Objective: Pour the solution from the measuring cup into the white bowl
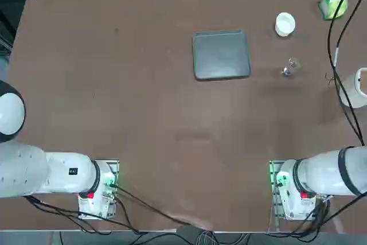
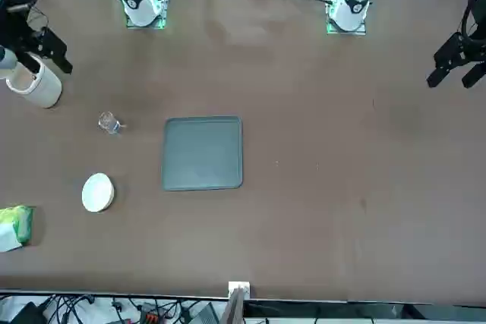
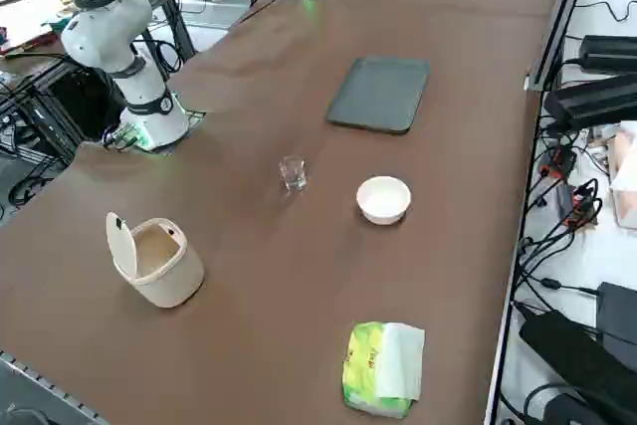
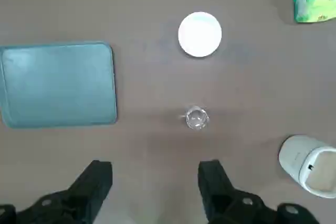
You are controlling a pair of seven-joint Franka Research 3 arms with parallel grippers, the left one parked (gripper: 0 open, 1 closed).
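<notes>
A small clear measuring cup (image 1: 291, 67) stands upright on the brown desk (image 1: 143, 113), apart from everything around it. The white bowl (image 1: 285, 24) sits near it, farther from the robot, and a grey tray (image 1: 221, 55) lies flat off to one side of the pair. The right claw (image 4: 156, 182) hangs above the desk with its two black fingers (image 4: 97, 179) spread wide, holding nothing; seen from the wrist, the cup stands beyond the fingertips, untouched. A whitish lidded bin (image 3: 154, 258) and a green tissue packet (image 3: 382, 367) rest near the desk's right edge.
</notes>
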